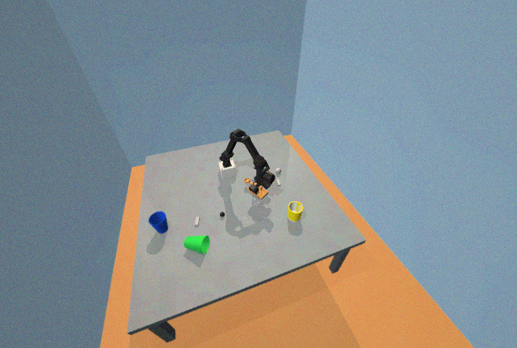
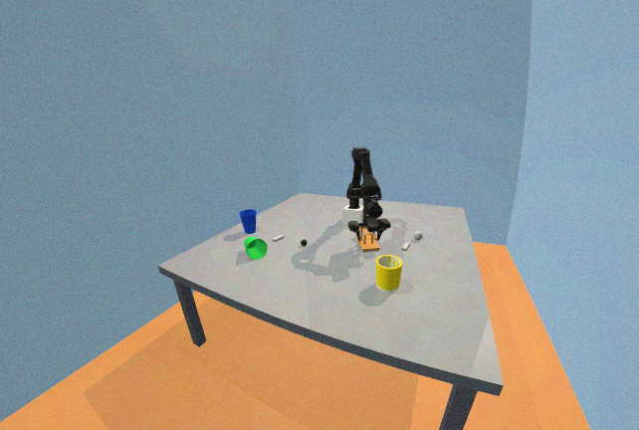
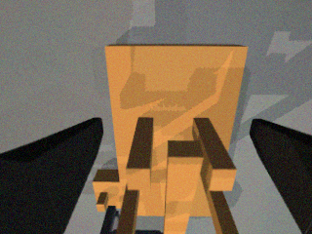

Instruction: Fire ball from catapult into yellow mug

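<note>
The orange catapult (image 1: 262, 194) (image 2: 369, 247) (image 3: 175, 63) stands on the table, its cup (image 1: 246, 180) toward the arm's base. No ball shows in the cup in the top view; the cup is outside the wrist view. My gripper (image 1: 261, 187) (image 2: 369, 237) (image 3: 176, 125) is open, with its fingers on either side of the catapult's uprights and nothing held. The yellow mug (image 1: 295, 213) (image 2: 388, 274) stands upright beyond the catapult's front end. A light grey ball (image 1: 278, 171) (image 2: 417, 235) and a small black ball (image 1: 221, 213) (image 2: 303, 242) lie on the table on opposite sides of the catapult.
A white block (image 1: 278, 182) (image 2: 406, 246) lies near the grey ball. Another white block (image 1: 196, 221) (image 2: 278, 237) lies toward the upright blue cup (image 1: 159, 222) (image 2: 248, 222). A green cup (image 1: 195, 243) (image 2: 255, 248) lies on its side.
</note>
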You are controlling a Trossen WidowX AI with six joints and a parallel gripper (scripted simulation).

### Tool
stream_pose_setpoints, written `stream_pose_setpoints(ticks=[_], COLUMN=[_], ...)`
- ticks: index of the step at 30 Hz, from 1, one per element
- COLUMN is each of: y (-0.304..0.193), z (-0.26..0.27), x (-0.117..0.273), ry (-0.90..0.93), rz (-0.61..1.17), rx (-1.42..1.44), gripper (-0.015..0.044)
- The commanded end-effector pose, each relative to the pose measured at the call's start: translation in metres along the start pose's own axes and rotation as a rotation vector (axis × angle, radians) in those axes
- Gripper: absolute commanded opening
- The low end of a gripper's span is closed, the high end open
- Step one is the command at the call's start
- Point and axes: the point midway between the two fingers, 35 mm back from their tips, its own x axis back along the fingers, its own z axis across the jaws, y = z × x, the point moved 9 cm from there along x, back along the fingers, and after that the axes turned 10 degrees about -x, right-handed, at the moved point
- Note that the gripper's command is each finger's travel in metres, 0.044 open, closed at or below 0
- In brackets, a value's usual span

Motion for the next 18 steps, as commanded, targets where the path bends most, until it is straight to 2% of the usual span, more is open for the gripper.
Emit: stream_pose_setpoints(ticks=[1, 10, 15, 18], y=[0.0, 0.0, 0.0, 0.001], z=[0.0, 0.0, 0.0, 0.0], x=[0.001, 0.001, 0.001, 0.025], ry=[0.0, 0.0, 0.0, 0.001], rz=[-0.001, -0.001, -0.001, -0.001], rx=[0.0, 0.0, 0.0, 0.0], gripper=[0.0361, 0.0125, 0.0092, 0.0013])
